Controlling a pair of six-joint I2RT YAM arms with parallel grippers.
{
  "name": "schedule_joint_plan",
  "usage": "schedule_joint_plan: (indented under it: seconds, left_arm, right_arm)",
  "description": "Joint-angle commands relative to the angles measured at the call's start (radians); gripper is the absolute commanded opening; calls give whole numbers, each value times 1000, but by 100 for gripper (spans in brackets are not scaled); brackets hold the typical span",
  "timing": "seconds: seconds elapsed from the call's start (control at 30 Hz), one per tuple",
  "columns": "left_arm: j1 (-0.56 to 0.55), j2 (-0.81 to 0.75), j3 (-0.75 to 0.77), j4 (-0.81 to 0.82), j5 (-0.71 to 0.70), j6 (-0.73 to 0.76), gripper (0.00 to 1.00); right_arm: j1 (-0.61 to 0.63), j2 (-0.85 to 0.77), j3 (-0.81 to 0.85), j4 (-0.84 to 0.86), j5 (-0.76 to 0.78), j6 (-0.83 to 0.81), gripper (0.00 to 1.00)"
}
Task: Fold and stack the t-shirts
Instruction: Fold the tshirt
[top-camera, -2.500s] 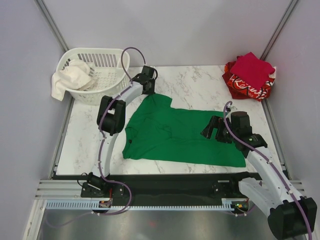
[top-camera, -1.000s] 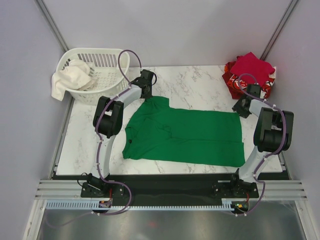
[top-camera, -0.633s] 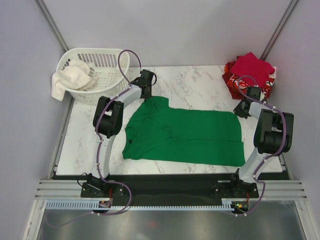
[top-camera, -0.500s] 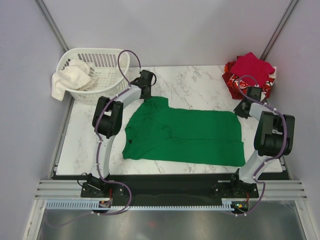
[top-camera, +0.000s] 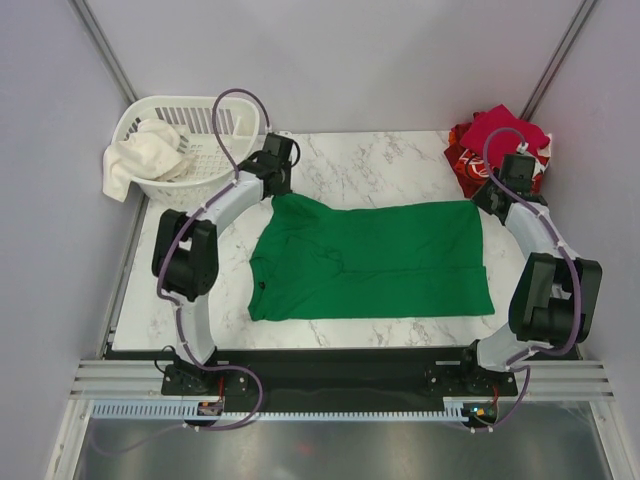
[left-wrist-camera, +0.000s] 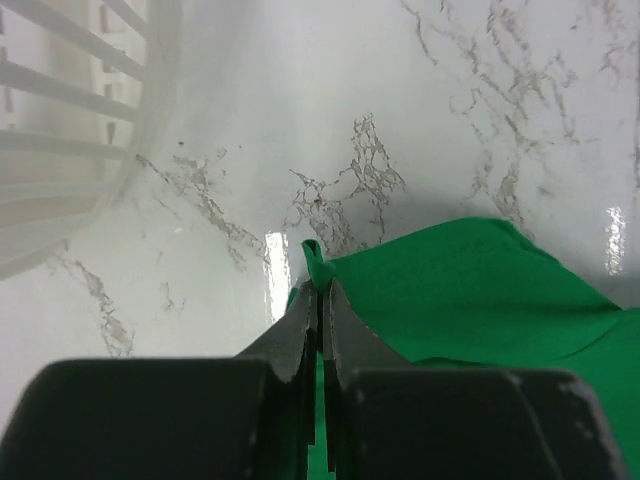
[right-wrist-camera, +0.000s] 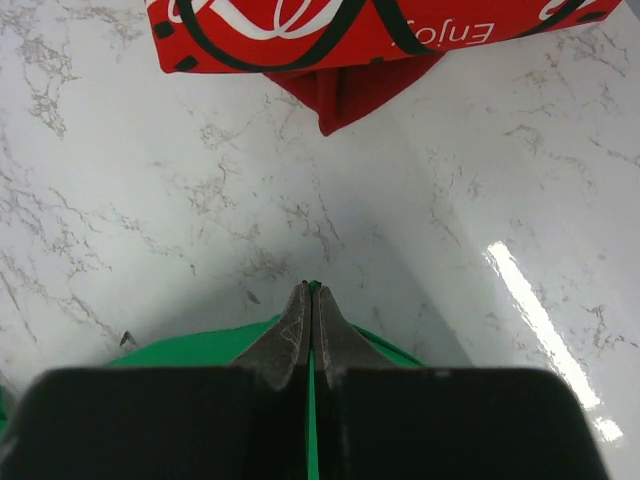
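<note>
Though veined, white tabletop (top-camera: 390, 165) beneath green t-shirt (top-camera: 380, 260); grey walls (top-camera: 340, 60).

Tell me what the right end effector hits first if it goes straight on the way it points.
Likely the bare table, as the right end effector seems tilted down; past that, the printed shirt under the crimson shirt. Depth is unclear.

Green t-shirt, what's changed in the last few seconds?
Right fingers moved to the plain green cloth t-shirt's far right corner and shut on it, then that edge was pulled farther back. Left fingers stayed clamped on its far left corner; white plastic basket and red shirts unmoved.
</note>
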Motion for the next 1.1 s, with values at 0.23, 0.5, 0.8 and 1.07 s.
schedule_joint_plan:
  seconds: [0.23,0.5,0.8,1.07]
  left_arm:
    - [-91,-293,-168,10,20,142,2]
    - [-186,-481,-334,-58,0,66,2]
    - [-263,-620,-428,-230,-69,-40,2]
    - [-278,-725,-562,-279,-53,-112,2]
  right_arm:
    - [-2,-189,-98,-49,-19,-3,0]
    - [-2,-285,-154,-111,68,12,0]
    - [-41,-368,-243,-129,116,45,0]
    - [-50,-404,-317,-134,108,43,0]
